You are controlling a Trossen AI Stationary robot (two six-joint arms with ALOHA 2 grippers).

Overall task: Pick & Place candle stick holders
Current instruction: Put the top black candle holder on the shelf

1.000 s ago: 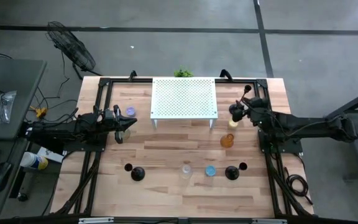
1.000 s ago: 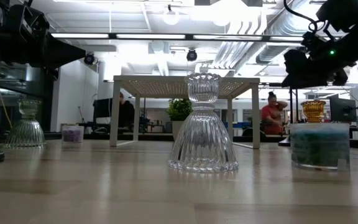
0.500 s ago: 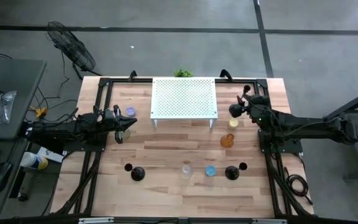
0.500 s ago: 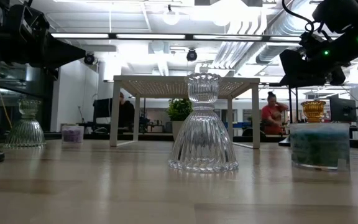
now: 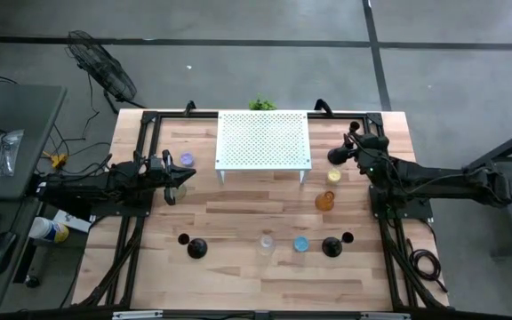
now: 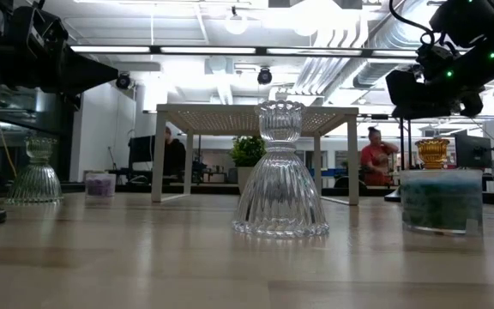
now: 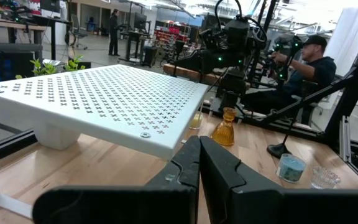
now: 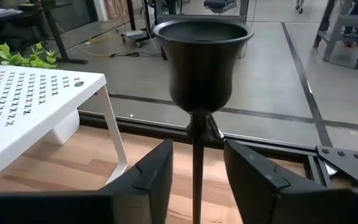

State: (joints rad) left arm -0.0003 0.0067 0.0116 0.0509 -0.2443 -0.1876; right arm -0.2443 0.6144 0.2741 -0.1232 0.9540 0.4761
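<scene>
No writing or labels can be read anywhere. The right gripper (image 8: pixel 194 177) stands partly open, its fingers flanking the stem of a black candlestick (image 8: pixel 201 68) without visibly touching it. The candlestick stands upright, long axis vertical, cup uppermost, at the table's (image 5: pixel 238 222) two o'clock, just beside the white perforated stand (image 5: pixel 263 140). The left gripper (image 7: pixel 199 163), fingers pressed together and empty, waits level at nine o'clock.

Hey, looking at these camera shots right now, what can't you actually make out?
- Right wrist view: the black candlestick stands between the right end effector fingers; contact isn't visible, and the picture's edge cuts off its base.
- High view: the clear glass holder is too small to show its shape.
- Low view: the white rack partly hides the people behind.
</scene>
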